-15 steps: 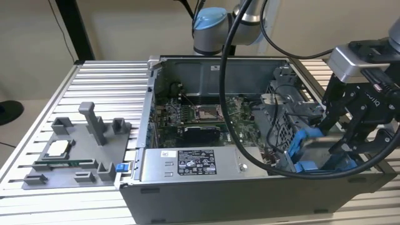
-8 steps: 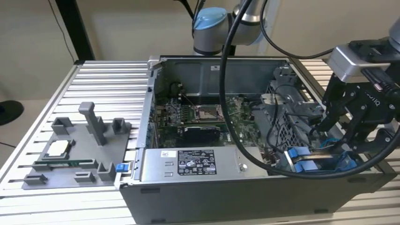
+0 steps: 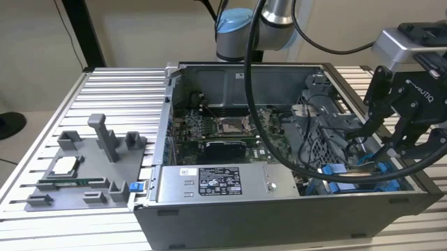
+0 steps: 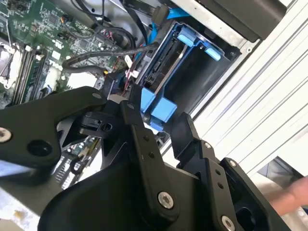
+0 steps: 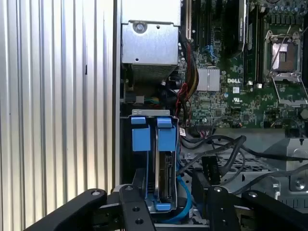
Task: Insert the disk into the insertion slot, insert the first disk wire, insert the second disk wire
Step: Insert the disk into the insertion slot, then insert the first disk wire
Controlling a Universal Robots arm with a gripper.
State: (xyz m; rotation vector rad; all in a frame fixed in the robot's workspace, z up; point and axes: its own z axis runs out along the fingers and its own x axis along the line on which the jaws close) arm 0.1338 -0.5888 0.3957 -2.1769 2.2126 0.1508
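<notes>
The disk (image 5: 163, 174) stands on edge in its blue carrier (image 5: 166, 137), down in the insertion slot (image 4: 204, 79) at the front corner of the open computer case (image 3: 279, 225), on the exterior view's right. My gripper (image 5: 166, 191) hangs over that bay, open, with one black finger on each side of the carrier's end (image 4: 159, 109). In the exterior view the gripper (image 3: 377, 146) sits just above the blue carrier (image 3: 335, 170). A blue wire (image 5: 186, 195) and black wires (image 5: 219, 149) lie beside the disk; their connections are hidden.
The grey labelled power-supply box (image 3: 209, 183) fills the case's front. Behind it is the motherboard (image 3: 223, 130). My arm's thick black cable (image 3: 260, 125) loops across the case. A grey fixture tray (image 3: 77, 175) with upright posts sits on the slatted table (image 3: 119, 89) at the exterior view's left.
</notes>
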